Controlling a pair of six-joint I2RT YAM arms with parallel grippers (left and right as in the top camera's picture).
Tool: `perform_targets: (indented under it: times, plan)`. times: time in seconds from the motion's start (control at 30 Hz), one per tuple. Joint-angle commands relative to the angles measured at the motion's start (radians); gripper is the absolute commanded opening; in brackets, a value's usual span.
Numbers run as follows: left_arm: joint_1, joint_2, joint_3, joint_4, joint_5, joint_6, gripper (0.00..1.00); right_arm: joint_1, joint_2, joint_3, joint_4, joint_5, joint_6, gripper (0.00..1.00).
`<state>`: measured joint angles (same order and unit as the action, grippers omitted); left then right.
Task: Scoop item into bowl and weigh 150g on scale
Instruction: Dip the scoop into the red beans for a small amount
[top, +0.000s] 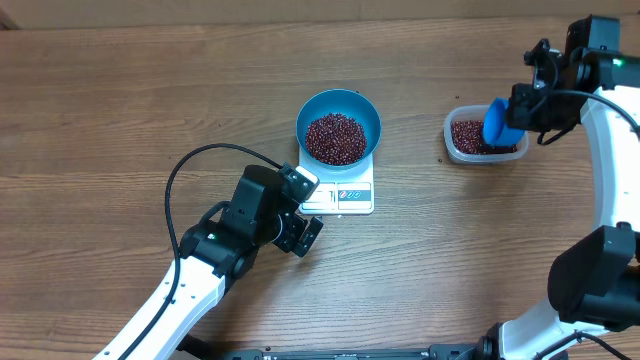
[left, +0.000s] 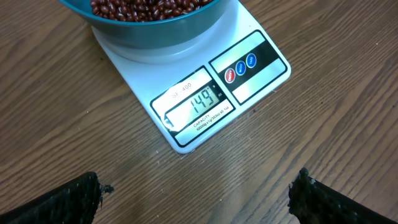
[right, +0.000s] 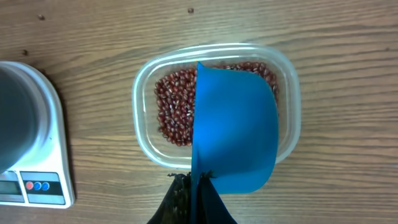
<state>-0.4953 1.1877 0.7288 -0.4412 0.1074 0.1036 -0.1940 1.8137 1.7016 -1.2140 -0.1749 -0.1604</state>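
The jaws of the left gripper (top: 308, 208) are spread wide and nothing is held between them; in the left wrist view the left gripper (left: 199, 186) is seen only as two dark fingertips at the bottom corners, with bare wood between them. Just ahead of these jaws a white scale (top: 340, 197) lies flat on the surface (top: 120, 100), its display (left: 198, 102) turned towards the gripper and read as 149, with three round buttons (left: 240, 67), one red and two blue, printed beside it. On the scale's (left: 261, 68) far part a bright blue bowl (top: 372, 125) is set, wider than the platform, and a heap of dark red-brown beans (top: 335, 138) is contained in it; the bowl (left: 155, 34) and its beans (left: 143, 7) are cut off by the top edge of the left wrist view. The jaws of the right gripper (top: 525, 100) are pressed together on the thin handle end of a blue scoop (top: 497, 122). Seen from the right gripper (right: 193, 193), the scoop (right: 236, 124) is held above a clear plastic tub (right: 142, 93) in which more of the same beans are spread. The tub (top: 455, 145) is placed to the right of the scale, apart from it.
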Motion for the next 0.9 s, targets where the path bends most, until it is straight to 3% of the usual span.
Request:
perform_targets:
  times: [0.0, 0.87]
  plan:
    - [0.004, 0.003, 0.001, 0.000, -0.006, -0.021, 1.00, 0.005, -0.003, -0.038, 0.031, 0.009, 0.003, 0.04]
    - [0.004, 0.003, 0.001, 0.000, -0.006, -0.021, 0.99, 0.072, 0.119, -0.066, 0.092, -0.021, 0.003, 0.04]
